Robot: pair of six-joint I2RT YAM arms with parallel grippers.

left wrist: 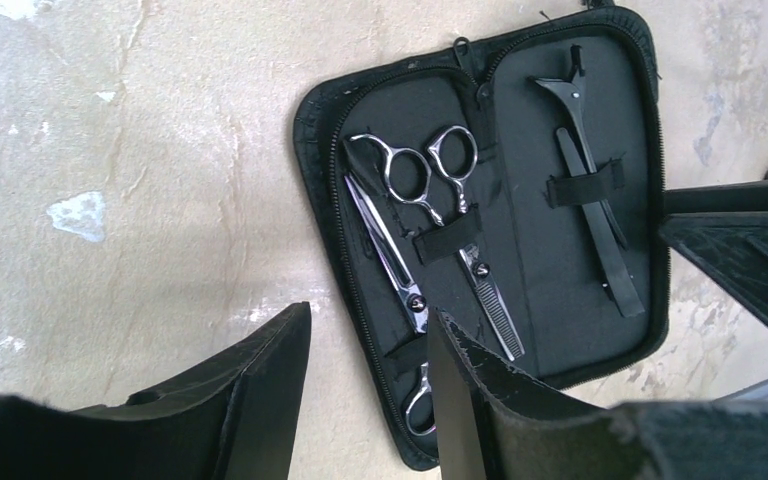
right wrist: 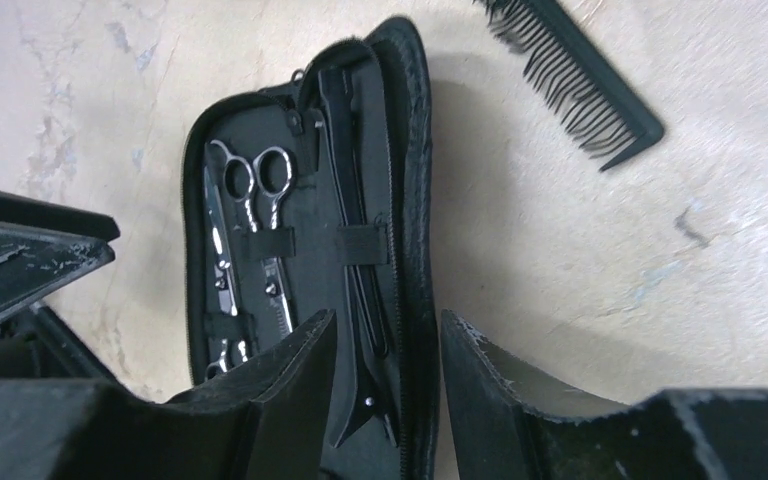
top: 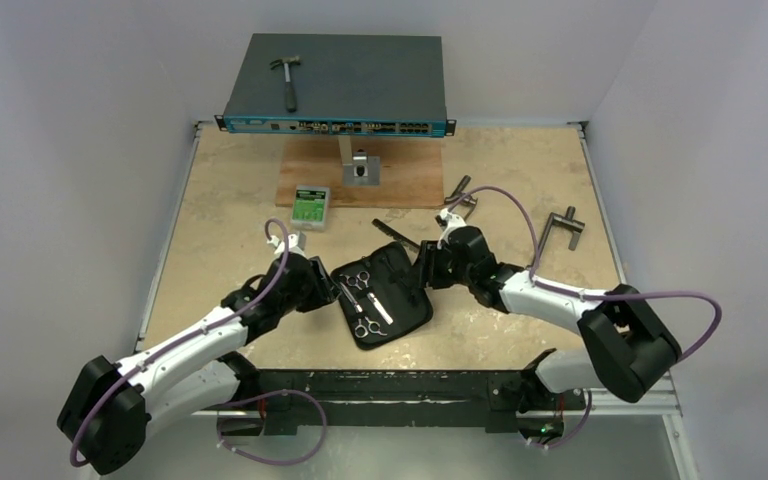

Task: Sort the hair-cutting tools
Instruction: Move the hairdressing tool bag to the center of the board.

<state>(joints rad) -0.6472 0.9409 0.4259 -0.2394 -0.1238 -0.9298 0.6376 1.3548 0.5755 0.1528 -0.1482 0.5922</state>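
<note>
An open black zip case (top: 407, 264) lies on the table between my two arms. Two silver scissors (left wrist: 457, 215) (left wrist: 385, 240) sit under straps in its left half, and a slim black hair clip (left wrist: 590, 210) sits under a strap in its right half. The long black comb (top: 396, 233) lies loose on the table just behind the case, also in the right wrist view (right wrist: 575, 75). My left gripper (left wrist: 370, 312) is open and straddles the case's left rim. My right gripper (right wrist: 388, 318) is open astride the right rim (right wrist: 415, 150) and the clip (right wrist: 360, 270).
A network switch (top: 335, 85) with a hammer (top: 287, 80) on top stands at the back, in front of it a wooden board (top: 400, 180) bearing a metal stand (top: 362, 168). A green-and-white box (top: 311, 207) and two grey T-handle tools (top: 463, 198) (top: 563, 228) lie nearby.
</note>
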